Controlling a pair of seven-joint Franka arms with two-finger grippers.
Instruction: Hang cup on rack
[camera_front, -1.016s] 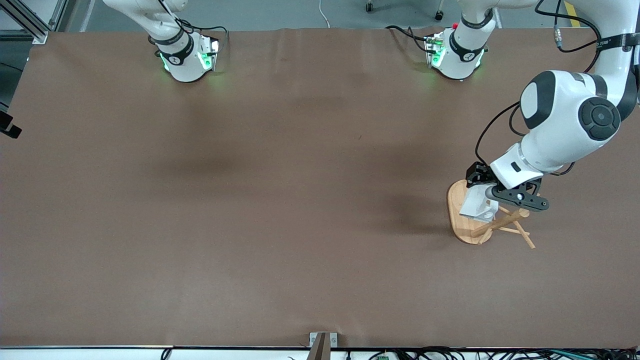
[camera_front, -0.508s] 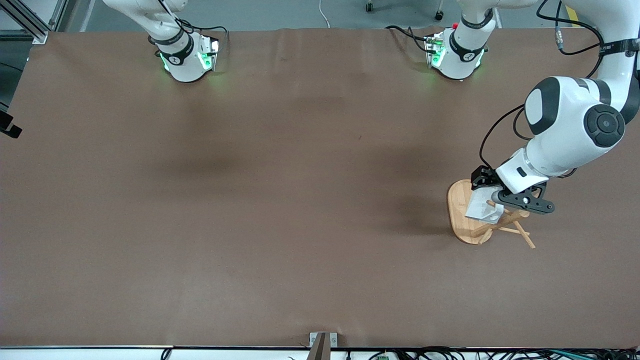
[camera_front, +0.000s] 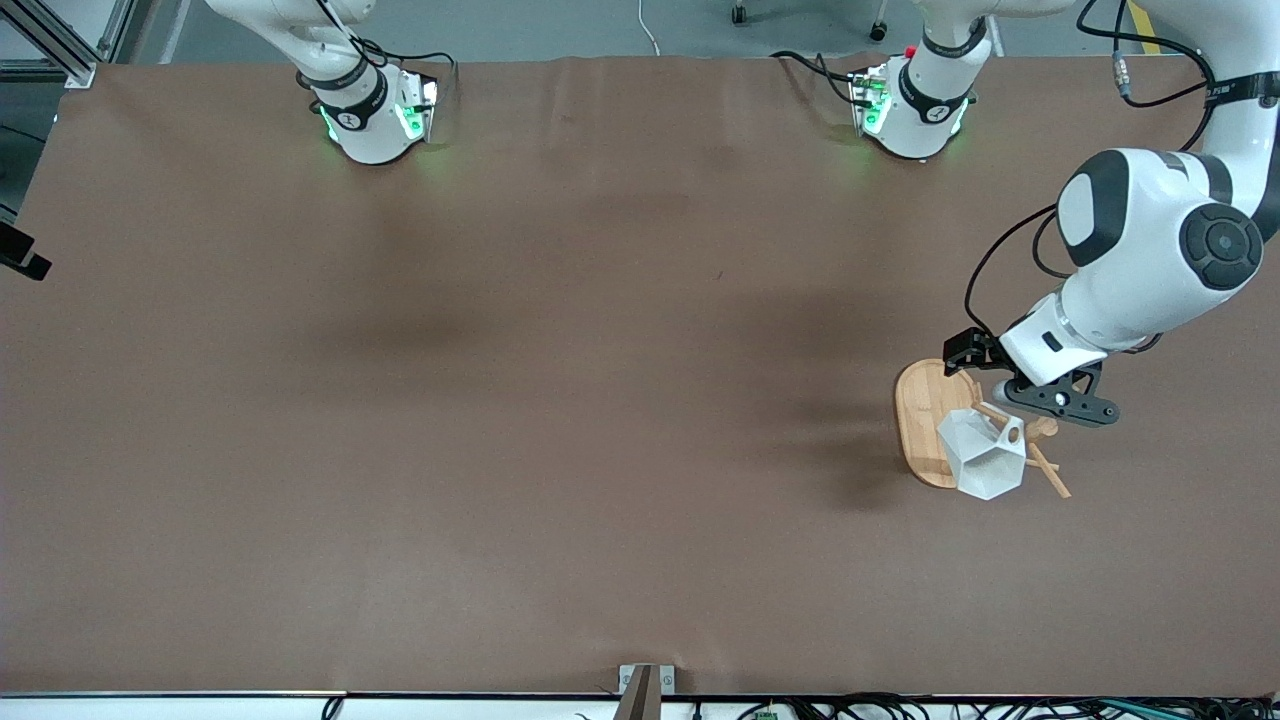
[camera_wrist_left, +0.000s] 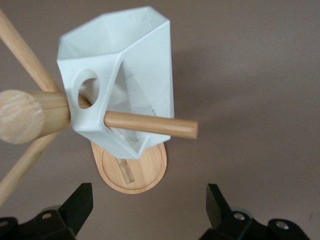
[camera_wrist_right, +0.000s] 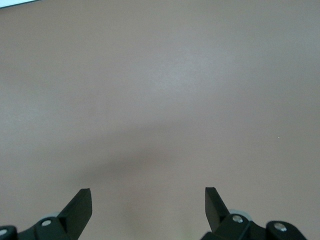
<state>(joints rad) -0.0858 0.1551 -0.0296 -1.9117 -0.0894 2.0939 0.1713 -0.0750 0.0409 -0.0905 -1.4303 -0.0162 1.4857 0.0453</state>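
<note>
In the front view, the cup (camera_front: 986, 461) covered part of the rack (camera_front: 925, 425) base and its central post. The left gripper (camera_front: 1035, 392) was mostly hidden under its own wrist there. In the left wrist view, one peg (camera_wrist_left: 22, 50) was cut off by the picture's edge, and the fingers (camera_wrist_left: 77, 204) showed only as tips. The right gripper (camera_wrist_right: 147, 210) was mostly out of the front view's frame.

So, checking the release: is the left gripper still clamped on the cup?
No, the left gripper is open and the cup hangs on a rack peg.
</note>
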